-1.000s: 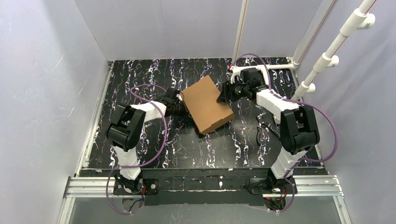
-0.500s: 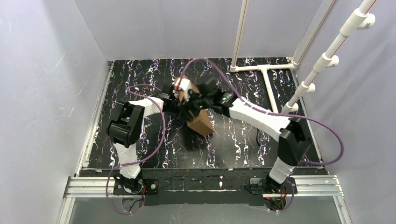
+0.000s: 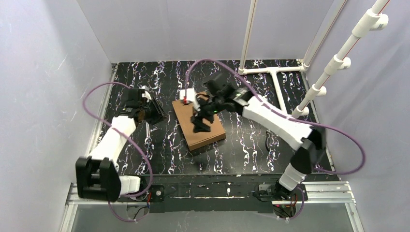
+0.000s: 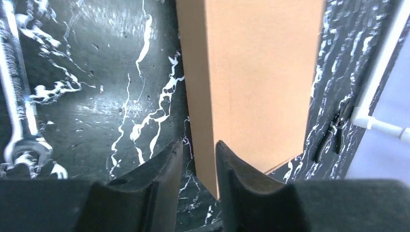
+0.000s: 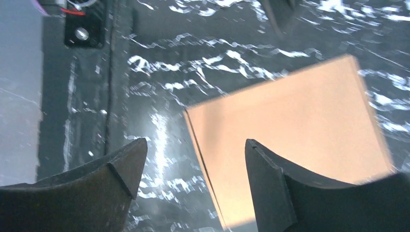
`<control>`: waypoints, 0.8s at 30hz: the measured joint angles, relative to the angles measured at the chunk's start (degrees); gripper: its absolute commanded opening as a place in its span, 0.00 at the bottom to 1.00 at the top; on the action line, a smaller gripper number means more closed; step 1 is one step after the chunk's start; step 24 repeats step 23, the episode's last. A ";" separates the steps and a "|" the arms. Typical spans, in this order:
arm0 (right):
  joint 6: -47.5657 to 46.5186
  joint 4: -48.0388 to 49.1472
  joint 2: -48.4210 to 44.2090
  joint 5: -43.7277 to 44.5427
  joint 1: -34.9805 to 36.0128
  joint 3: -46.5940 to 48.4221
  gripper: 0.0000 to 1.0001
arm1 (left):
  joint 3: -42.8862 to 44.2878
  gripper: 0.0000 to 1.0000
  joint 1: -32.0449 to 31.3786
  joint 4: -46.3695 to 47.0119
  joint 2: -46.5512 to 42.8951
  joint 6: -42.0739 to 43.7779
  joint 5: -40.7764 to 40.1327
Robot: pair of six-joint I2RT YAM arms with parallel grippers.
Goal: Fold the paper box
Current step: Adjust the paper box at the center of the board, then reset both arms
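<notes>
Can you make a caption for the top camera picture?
Closed paper box on the black table, right gripper open over it, left gripper standing clear.

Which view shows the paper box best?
Top external: the paper box shows whole, flat on the table, with only the right gripper over its top. Left wrist crops it to one side wall and part of the top; right wrist shows a blurred, cropped top.
</notes>
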 measured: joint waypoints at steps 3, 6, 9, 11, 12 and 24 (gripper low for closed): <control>-3.89 -0.28 -7.69 0.48 -5.35 -4.20 0.98 | 0.07 0.97 1.09 -3.19 -10.14 5.07 -0.28; -6.25 1.03 -15.52 3.82 -13.66 -11.76 0.98 | -0.96 0.98 1.36 -2.62 -22.56 6.34 3.10; -5.62 1.46 -21.49 6.16 -21.77 -18.40 0.98 | -1.18 0.98 1.90 -1.27 -31.93 5.70 7.63; -3.50 1.55 -24.65 6.58 -25.94 -20.94 0.98 | -0.17 0.98 1.97 -1.81 -36.46 5.16 10.19; -1.79 1.79 -26.49 6.73 -28.17 -21.84 0.98 | 1.05 0.98 1.97 -2.95 -37.73 4.85 11.04; 17.79 -1.14 -42.99 -0.13 -55.19 -10.08 0.98 | 17.97 0.98 2.05 -23.10 -41.24 5.55 11.72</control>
